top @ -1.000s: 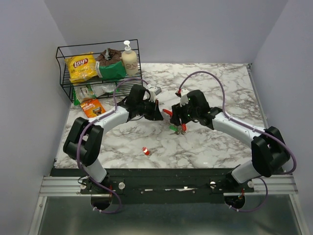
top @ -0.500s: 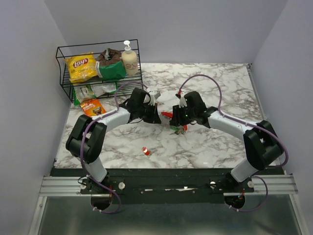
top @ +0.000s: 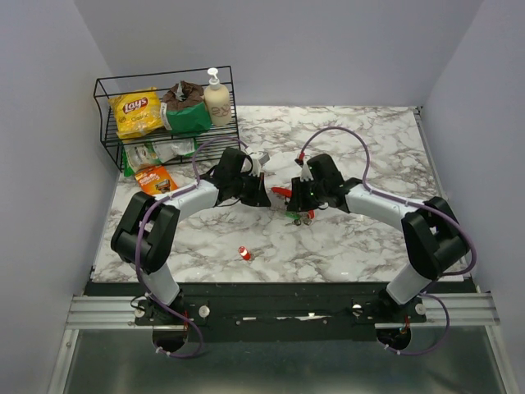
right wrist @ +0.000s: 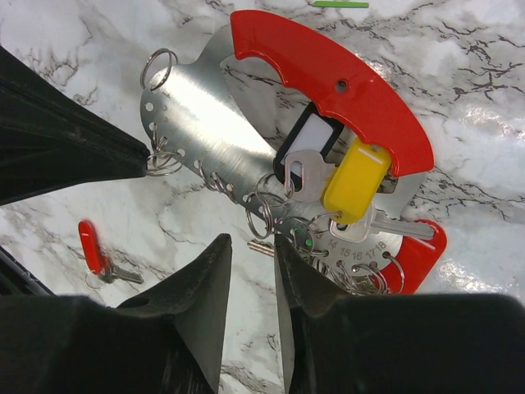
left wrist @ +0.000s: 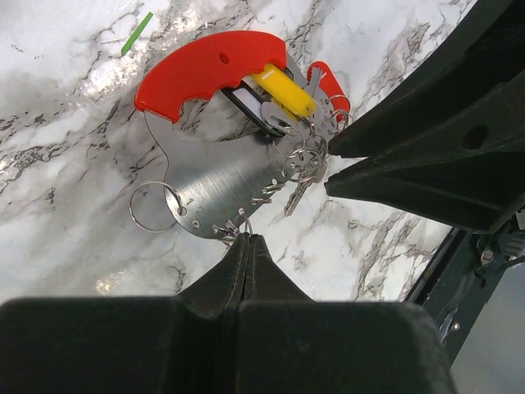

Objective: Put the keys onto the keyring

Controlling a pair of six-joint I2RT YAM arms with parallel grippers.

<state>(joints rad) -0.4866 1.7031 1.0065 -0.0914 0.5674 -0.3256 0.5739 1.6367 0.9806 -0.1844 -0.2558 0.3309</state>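
While left gripper [left wrist: 248,240] pinches small ring at keyring [left wrist: 205,70] edge, right gripper [right wrist: 253,248] slightly parted beside keys [right wrist: 354,185]

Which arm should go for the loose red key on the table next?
Probably right. The left gripper is shut on the keyring, clamping a small ring at its metal plate's edge, so it is occupied. The right gripper has open jaws, and the red key lies in its wrist view.

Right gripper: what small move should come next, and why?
Probably close the right gripper on the small silvery rings just ahead of its parted fingers. The left gripper pinches a small ring at the edge of the keyring plate, steadying it. A red-headed key lies apart on the table, not yet threaded, so a ring likely needs gripping first.
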